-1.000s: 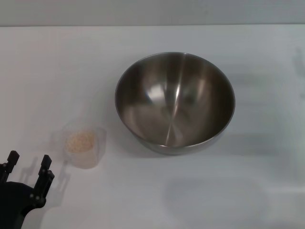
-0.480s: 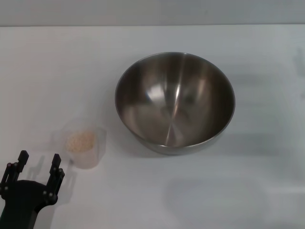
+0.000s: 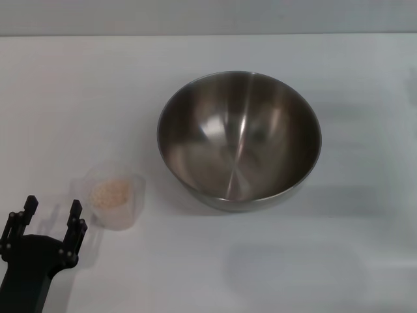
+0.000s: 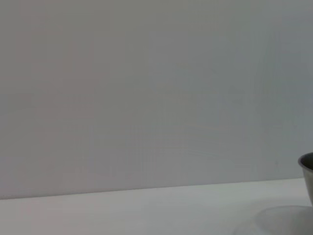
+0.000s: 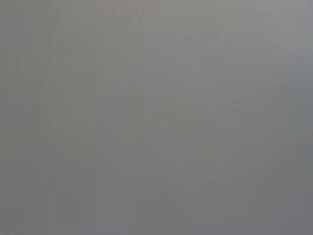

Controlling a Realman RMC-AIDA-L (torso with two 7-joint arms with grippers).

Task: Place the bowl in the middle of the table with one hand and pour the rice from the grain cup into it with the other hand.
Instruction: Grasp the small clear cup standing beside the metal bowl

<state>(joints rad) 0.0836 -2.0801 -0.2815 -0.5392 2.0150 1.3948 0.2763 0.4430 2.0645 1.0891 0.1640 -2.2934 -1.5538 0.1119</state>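
The shiny steel bowl (image 3: 239, 139) stands empty near the middle of the white table (image 3: 339, 261). Left of it and nearer to me sits the clear grain cup (image 3: 111, 194) with pale rice (image 3: 109, 192) inside. My left gripper (image 3: 52, 207) is open at the lower left, its black fingertips just short of the cup's near left side, not touching it. In the left wrist view the bowl's edge (image 4: 307, 172) and the clear cup's rim show over the table. The right gripper is out of view.
A grey wall (image 3: 208, 16) runs behind the table's far edge. The right wrist view shows only plain grey.
My left gripper has moved right and a little forward, closing the distance to the grain cup. Bowl and cup have not moved.
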